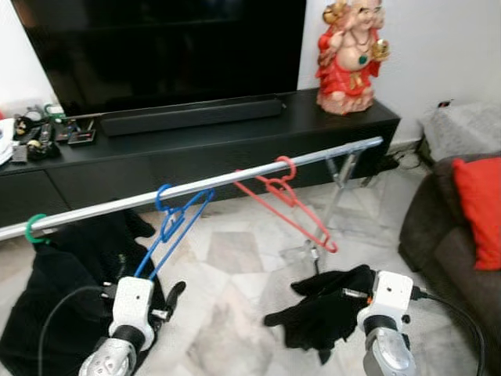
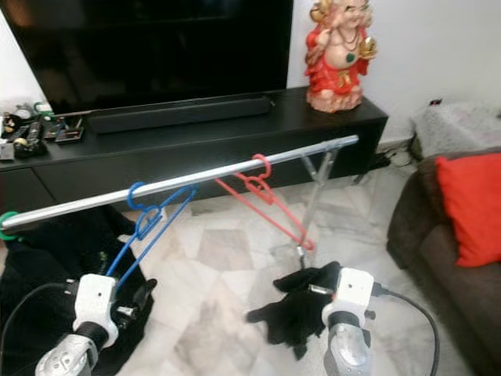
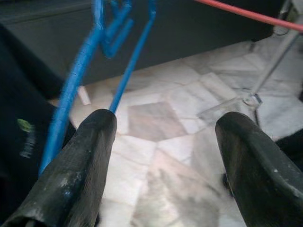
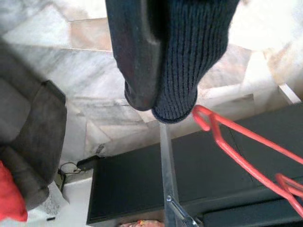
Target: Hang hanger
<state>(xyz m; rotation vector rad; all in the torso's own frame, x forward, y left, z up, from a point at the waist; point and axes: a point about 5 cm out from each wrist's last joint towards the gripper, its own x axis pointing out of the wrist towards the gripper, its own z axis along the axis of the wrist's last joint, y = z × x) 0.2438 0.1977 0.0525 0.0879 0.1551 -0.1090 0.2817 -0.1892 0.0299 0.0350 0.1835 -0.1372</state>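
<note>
A silver rail [image 1: 211, 185] runs across in front of me. A blue hanger [image 1: 168, 223] and a red hanger [image 1: 290, 200] hang on it by their hooks, both bare. A green hook [image 1: 34, 228] at the rail's left end carries a black garment [image 1: 47, 298]. My left gripper [image 3: 165, 125] is open just below the blue hanger [image 3: 78, 80], whose arm passes beside one finger [image 3: 90, 156]. Low on the right, my right gripper [image 4: 161, 94] is shut on a dark knitted garment [image 1: 325, 309], which drapes over its fingers near the red hanger [image 4: 246, 156].
A black TV stand [image 1: 235, 141] with a soundbar and a large TV stands behind the rail. A red figurine [image 1: 351, 55] sits on its right end, small clutter [image 1: 39, 133] on its left. The rack's leg [image 1: 333, 204] stands on marble floor. A dark sofa with a red cushion [image 1: 479, 207] is at right.
</note>
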